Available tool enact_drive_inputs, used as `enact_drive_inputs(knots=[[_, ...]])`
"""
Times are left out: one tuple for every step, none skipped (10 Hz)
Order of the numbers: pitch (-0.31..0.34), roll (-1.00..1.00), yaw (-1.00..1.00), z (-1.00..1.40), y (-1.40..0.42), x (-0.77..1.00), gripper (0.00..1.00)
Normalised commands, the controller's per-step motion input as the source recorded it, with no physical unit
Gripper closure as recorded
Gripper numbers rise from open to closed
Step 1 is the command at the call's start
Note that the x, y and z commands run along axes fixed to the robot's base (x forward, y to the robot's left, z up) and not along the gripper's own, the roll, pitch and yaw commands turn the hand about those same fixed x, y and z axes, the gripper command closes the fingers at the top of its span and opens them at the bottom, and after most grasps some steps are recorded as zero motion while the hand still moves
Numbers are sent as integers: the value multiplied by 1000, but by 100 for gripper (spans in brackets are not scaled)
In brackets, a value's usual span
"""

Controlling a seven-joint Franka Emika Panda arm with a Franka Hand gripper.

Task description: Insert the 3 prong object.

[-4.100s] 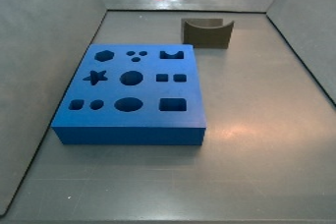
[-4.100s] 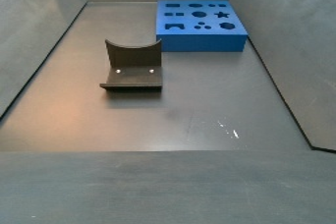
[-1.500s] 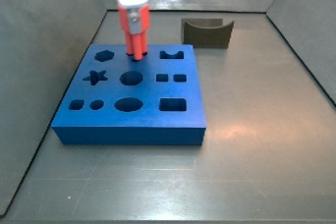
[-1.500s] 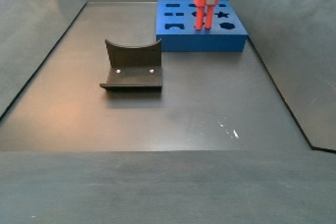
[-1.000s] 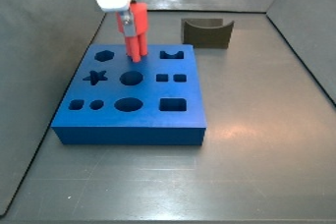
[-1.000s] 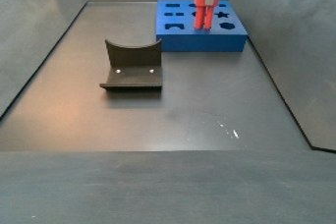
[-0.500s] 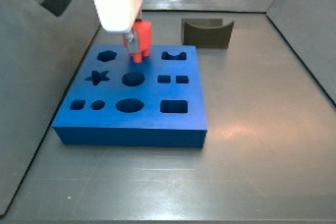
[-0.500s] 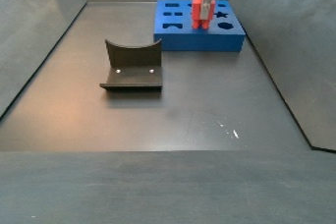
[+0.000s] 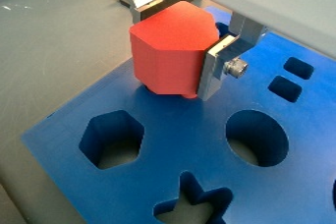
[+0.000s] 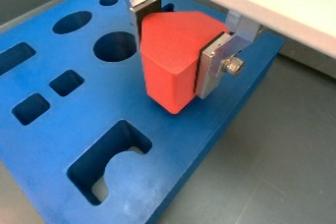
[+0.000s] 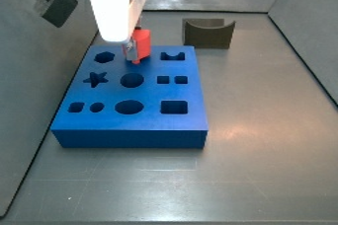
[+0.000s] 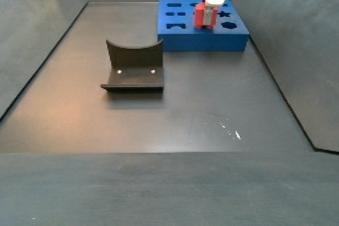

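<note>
The 3 prong object [image 9: 171,56] is a red-orange piece, and only its blocky top shows in both wrist views [image 10: 174,66]. My gripper [image 9: 180,39] is shut on it, one silver finger on each side. It sits low on the blue block [image 9: 171,130], at the far row of holes in a side view [image 11: 137,44]. Its prongs are almost wholly hidden in the block, with a short stub showing under the top. The gripper [image 11: 134,37] reaches down from above, also in a side view [image 12: 205,8].
The blue block [image 11: 132,120] has several shaped holes, among them a star [image 11: 95,77], a hexagon [image 9: 112,140] and a round one [image 9: 256,138]. A dark olive curved-notch block [image 11: 209,32] stands apart on the grey floor [image 12: 133,66]. Grey walls close in the floor.
The gripper has come down with the red-orange piece. The long prongs that showed above the blue block have sunk into it, and the blocky top now sits close to the block's top face.
</note>
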Motion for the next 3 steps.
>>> enact_drive_inputs(knots=[[-20, 0, 0, -131, 0, 11, 100], [0, -40, 0, 0, 0, 0, 100], [0, 0, 0, 0, 0, 0, 100]])
